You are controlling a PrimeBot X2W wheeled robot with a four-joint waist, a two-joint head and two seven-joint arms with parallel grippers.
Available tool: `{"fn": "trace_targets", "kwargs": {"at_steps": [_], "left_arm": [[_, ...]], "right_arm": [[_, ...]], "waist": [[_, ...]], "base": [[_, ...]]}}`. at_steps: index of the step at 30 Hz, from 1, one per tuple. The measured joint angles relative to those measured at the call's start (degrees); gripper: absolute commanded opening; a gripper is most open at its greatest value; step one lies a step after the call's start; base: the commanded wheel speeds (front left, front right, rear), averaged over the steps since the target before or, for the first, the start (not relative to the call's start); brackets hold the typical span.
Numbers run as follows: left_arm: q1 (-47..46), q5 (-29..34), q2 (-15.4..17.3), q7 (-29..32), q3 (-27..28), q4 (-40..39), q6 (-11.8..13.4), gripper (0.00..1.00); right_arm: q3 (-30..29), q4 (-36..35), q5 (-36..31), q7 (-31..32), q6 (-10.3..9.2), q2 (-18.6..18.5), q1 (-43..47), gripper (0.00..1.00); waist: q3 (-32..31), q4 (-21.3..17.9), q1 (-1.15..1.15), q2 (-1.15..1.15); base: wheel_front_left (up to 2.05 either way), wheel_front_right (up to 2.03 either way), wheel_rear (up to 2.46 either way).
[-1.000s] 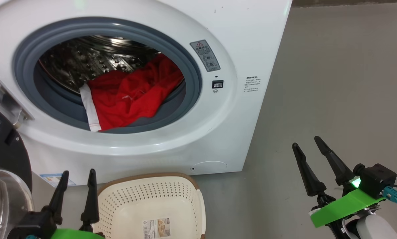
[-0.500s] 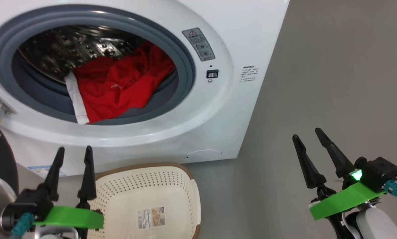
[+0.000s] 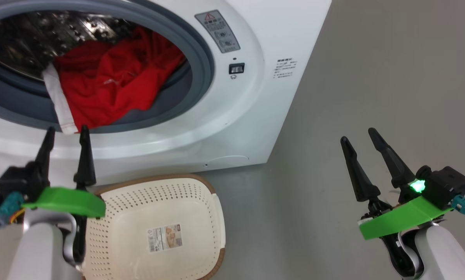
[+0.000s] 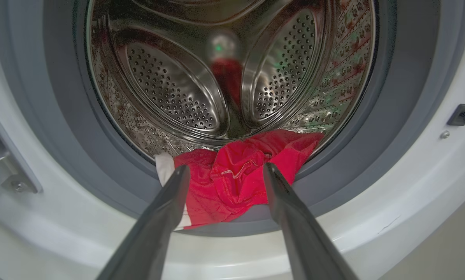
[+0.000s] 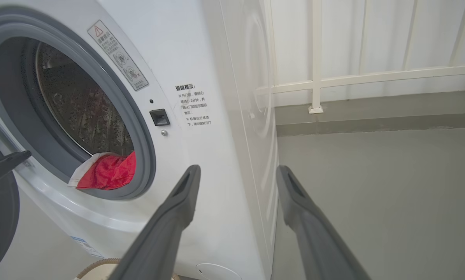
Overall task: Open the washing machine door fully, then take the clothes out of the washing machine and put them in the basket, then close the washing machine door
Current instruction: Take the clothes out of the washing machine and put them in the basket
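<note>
Pointing wide, empty left tool [image 3: 67, 129] at clothes [image 3: 107, 77] to grab them; basket [image 3: 139, 210] close below for dropping; right tool [image 3: 357, 135] wide, empty.

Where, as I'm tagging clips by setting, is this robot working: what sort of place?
Probably a laundry corner, perhaps a balcony or utility space: a white front-loading washing machine with red clothes in its drum, a perforated basket on the grey floor, and a pale railing nearby.
</note>
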Motion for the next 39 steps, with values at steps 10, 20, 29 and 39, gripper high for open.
{"fn": "trace_targets", "kwargs": {"at_steps": [10, 20, 29, 39], "left_arm": [[-11.61, 0.36, 2.61, 5.8, 0.09, 10.23, 0.47, 1.0], [-24.79, 0.02, 4.81, 9.44, 0.51, 21.65, 1.02, 1.0], [-34.61, -0.16, 5.98, 12.1, 0.81, 32.22, 2.81, 1.0], [-42.71, 0.11, 9.0, 13.17, 0.16, 41.3, 4.44, 1.0]], "right_arm": [[0.12, -0.63, -0.01, 0.0, 0.0, 0.97, -2.81, 1.0], [0.07, -1.09, -0.01, -0.25, 0.0, 1.76, -4.5, 1.0], [0.53, -1.26, -0.01, -0.25, 0.0, 2.98, -6.83, 1.0], [0.63, -1.18, 0.0, -0.25, 0.0, 4.47, -7.65, 1.0]], "waist": [[4.31, -2.04, 0.0, 0.0], [8.71, -4.15, 0.0, 0.0], [12.43, -6.28, 0.0, 0.0], [14.88, -9.29, 0.0, 0.0]], "base": [[0.0, 0.0, 0.0], [0.0, 0.0, 0.0], [0.0, 0.0, 0.0], [0.0, 0.0, 0.0]]}}
